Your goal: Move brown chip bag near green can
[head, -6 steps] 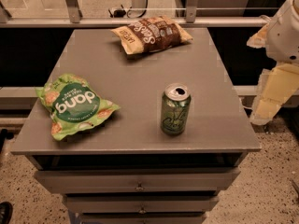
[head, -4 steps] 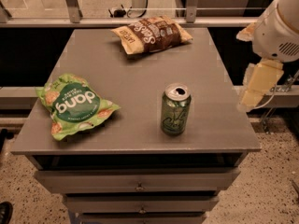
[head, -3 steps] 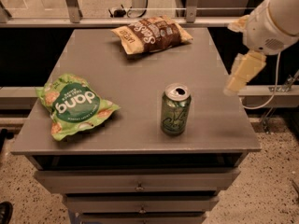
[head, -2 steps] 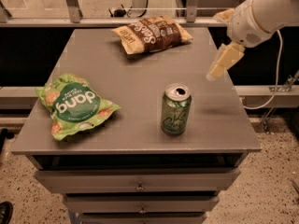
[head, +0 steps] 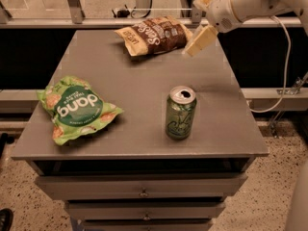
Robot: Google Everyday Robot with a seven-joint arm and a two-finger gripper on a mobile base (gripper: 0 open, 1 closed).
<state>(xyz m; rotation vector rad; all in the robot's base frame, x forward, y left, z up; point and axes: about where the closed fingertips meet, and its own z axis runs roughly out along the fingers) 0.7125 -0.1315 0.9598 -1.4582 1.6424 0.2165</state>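
The brown chip bag point(head: 155, 34) lies flat at the far edge of the grey table point(head: 139, 85), dark brown in the middle with tan ends. The green can point(head: 180, 112) stands upright near the front right of the table, well apart from the bag. My gripper point(head: 199, 38) hangs from the white arm coming in from the upper right. It hovers just right of the brown bag's right end and a little above the tabletop. It holds nothing.
A bright green chip bag point(head: 77, 109) lies at the left front of the table. Drawers point(head: 142, 192) run under the tabletop. A white cable point(head: 284, 66) hangs at the right. A rail and floor lie behind the table.
My arm has swung from the table's right side up and to the left, bringing the gripper close to the brown chip bag. The bags and the can have not moved.
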